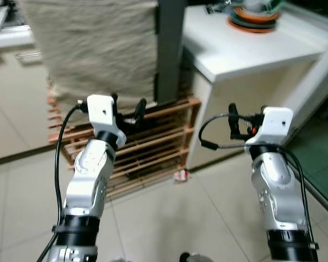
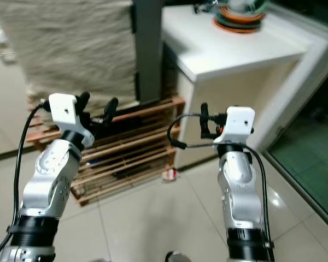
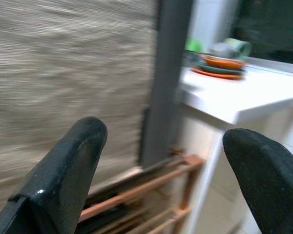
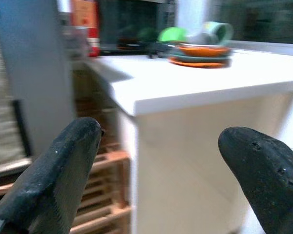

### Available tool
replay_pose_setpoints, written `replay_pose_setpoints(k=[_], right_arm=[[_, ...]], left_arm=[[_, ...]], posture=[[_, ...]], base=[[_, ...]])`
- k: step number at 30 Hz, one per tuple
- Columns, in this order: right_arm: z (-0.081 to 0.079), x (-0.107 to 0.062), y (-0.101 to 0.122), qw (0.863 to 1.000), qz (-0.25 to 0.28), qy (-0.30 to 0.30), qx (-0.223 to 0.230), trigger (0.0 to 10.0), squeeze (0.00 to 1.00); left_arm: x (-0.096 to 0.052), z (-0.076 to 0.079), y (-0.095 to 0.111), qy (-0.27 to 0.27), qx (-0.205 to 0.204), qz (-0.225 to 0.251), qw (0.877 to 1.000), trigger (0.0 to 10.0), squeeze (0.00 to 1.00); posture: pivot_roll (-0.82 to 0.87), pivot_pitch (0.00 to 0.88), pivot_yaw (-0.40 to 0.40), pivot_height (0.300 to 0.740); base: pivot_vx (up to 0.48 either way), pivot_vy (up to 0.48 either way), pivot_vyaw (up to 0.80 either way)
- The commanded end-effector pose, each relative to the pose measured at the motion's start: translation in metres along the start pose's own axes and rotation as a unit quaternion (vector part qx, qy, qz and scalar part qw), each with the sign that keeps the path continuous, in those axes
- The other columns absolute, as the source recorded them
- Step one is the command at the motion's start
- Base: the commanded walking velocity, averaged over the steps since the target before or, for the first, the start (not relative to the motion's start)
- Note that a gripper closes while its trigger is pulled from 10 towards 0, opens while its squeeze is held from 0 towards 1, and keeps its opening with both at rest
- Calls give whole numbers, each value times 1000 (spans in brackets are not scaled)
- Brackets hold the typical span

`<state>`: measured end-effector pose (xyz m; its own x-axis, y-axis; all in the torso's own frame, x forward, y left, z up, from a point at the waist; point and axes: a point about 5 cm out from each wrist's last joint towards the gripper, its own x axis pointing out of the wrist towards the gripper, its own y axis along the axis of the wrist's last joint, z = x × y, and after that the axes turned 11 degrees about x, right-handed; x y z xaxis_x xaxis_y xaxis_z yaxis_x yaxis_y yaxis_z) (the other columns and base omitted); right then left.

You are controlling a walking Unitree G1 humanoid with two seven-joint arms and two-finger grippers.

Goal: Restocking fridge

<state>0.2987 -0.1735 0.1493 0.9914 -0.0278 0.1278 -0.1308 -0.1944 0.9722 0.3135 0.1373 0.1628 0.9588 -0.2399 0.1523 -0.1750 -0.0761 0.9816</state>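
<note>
A humanoid robot stands on a pale tiled floor [image 1: 169, 218] with both silver arms raised in front of it. At the far left hangs a large beige cloth [image 1: 93, 49], draped down over a low wooden slatted rack [image 1: 153, 147] that sits on the floor. The left gripper [image 1: 128, 109] is held up in front of that rack, its two black fingers spread apart with nothing between them. Just right of the cloth a dark grey upright panel [image 1: 169, 49] rises from behind the rack. Next comes a white counter [image 1: 246, 52], its cream side panel reaching to the floor. On the counter's far end sits a stack of orange and dark plates [image 1: 254, 21] with a green cup on top of it. A small red and white object [image 1: 181, 175] lies on the tiles at the foot of the counter. The right gripper [image 1: 246, 123] is held up in front of the counter's side, fingers likewise wide apart and empty. No fridge can be made out from here, and no item to stock is in either gripper. At the far right, a dark greenish floor area [image 1: 317, 158] lies beyond a white frame.
</note>
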Motion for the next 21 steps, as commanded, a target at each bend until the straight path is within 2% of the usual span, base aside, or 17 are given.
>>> replay_pose_setpoints(k=[1, 7, 14, 21], right_arm=[[-1, -3, -1, 1000, 3, 0, -1, 10000, 0], [-7, -3, -4, 1000, -1, 8, 0, 10000, 0], [-4, -3, -1, 1000, 9, 3, 0, 10000, 0], [10, -13, -4, 1000, 5, -22, -11, 10000, 0]], left_arm=[[5, 8, 2, -24, 13, 7, 1000, 10000, 0], [6, 8, 0, -34, 15, 7, 999, 10000, 0], [9, 10, -3, -36, 8, 4, 999, 10000, 0], [10, 13, -11, -50, 3, -17, 999, 10000, 0]], posture=[[-121, 0, 22, 740], [-122, 0, 25, 740], [-128, 0, 27, 740], [-145, 0, 28, 740]], base=[[244, -412, -788], [262, -399, -788], [314, -358, -788], [0, 0, -788]])
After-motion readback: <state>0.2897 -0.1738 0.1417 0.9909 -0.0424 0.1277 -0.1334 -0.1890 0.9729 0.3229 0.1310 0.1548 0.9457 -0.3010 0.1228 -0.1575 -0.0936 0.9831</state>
